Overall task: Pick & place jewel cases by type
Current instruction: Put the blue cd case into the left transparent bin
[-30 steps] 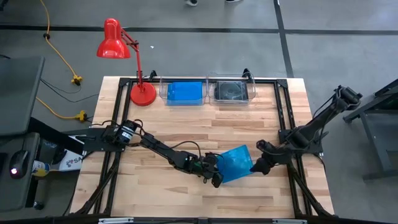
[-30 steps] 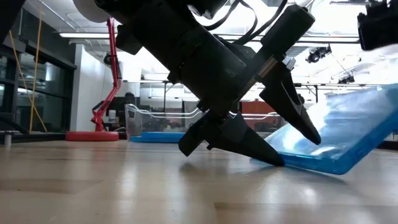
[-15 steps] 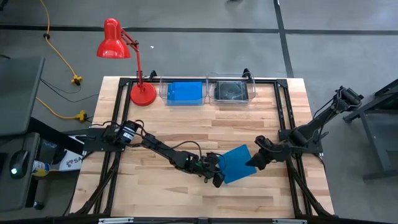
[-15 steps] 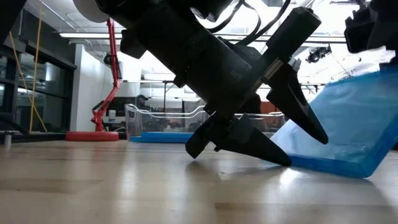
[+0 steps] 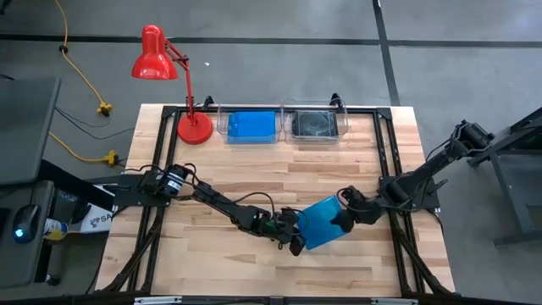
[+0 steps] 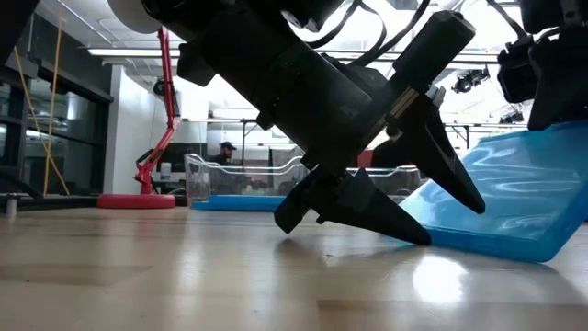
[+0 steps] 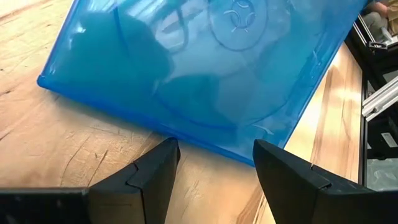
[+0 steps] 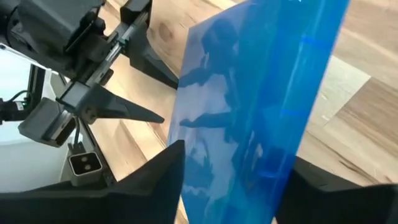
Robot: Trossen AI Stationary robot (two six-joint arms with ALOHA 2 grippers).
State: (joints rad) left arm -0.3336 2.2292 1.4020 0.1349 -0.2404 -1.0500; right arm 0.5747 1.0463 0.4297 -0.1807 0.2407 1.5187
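Observation:
A bright blue jewel case (image 5: 318,222) stands tilted near the table's near right part, its left edge (image 6: 478,241) on the wood. My right gripper (image 5: 344,219) is part open around its raised right side. My left gripper (image 5: 293,240) is open, fingertips down at the table just left of the case's low edge (image 7: 155,124). More blue cases (image 5: 251,125) lie in the left clear bin at the far edge. Dark cases (image 5: 315,124) lie in the right bin. My right gripper (image 8: 239,155) has the blue case's raised right side (image 8: 261,137) between its two fingers, coming from the table's right and slanting down. The case leans up toward the gripper, and only its left edge rests on the table. My left gripper: whether its fingertips (image 7: 163,155) touch the case's low edge, I cannot tell.
A red desk lamp (image 5: 193,127) stands at the far left corner beside the two clear bins (image 5: 284,124). Bare wood lies between the bins and the arms. Black frame rails run along the table's edges.
My right gripper has moved down and a little toward the table's left. The blue case is still tilted: its right side is still raised and its left edge has stayed on the table by the left fingers.

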